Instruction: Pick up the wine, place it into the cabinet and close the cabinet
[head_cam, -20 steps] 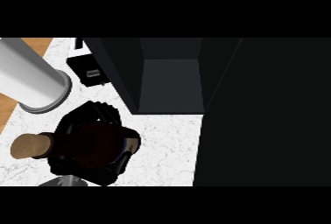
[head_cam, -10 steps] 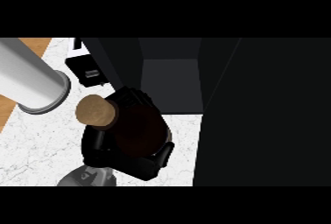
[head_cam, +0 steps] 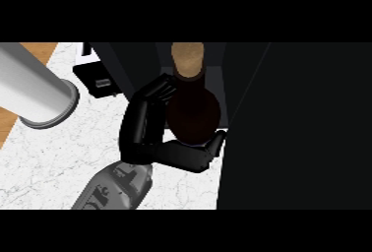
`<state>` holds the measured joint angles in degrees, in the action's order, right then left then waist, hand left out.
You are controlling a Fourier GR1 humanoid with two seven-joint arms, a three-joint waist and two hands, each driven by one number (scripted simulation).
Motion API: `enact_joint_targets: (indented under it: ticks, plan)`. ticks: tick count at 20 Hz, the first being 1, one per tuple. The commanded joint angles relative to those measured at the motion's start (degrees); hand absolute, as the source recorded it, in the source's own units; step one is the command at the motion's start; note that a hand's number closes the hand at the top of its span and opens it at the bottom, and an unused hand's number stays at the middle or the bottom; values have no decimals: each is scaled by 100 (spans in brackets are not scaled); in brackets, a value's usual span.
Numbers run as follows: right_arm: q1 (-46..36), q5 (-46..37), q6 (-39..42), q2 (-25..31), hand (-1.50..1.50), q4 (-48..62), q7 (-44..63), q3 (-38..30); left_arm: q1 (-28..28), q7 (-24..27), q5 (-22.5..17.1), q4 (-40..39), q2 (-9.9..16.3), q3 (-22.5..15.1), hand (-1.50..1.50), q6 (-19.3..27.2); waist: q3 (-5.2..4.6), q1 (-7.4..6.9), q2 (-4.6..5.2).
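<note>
Dark wine [head_cam: 192, 110] in left hand, cabinet [head_cam: 291, 123] alongside

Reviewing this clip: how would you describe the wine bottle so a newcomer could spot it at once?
Start at the dark cabinet filling the view's right side. At its open front, a black robot hand curls round the wine bottle. It is dark red-brown with a tan cork top pointing up the view, unlike the big grey cylinder at left.

White marble counter [head_cam: 51, 157] (grey-veined) edged by wooden floor [head_cam: 40, 51] at upper left; everything rightward lies in deep shadow.
</note>
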<state>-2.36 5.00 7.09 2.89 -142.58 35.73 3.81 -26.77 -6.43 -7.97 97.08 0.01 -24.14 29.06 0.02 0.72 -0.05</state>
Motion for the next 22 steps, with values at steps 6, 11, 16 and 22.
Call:
enact_joint_targets:
  ticks: [6,11,16,22]
  plan:
    - [459,611,182,39,-150,-737,156,-124,-880,179,77,-883,-1,-129,150,626,1,12,-3]
    - [-23,546,84,83,-150,-419,253,-269,-468,520,-305,-843,-1,-439,150,901,-2,-31,-2]
    - [312,483,186,-4,-150,-511,-47,-257,-138,1341,-734,-1191,-1,-351,150,765,-1,-12,2]
    - [162,473,44,56,-150,-899,485,-157,-147,1954,-1050,-1835,-1,-620,150,861,-2,17,-1]
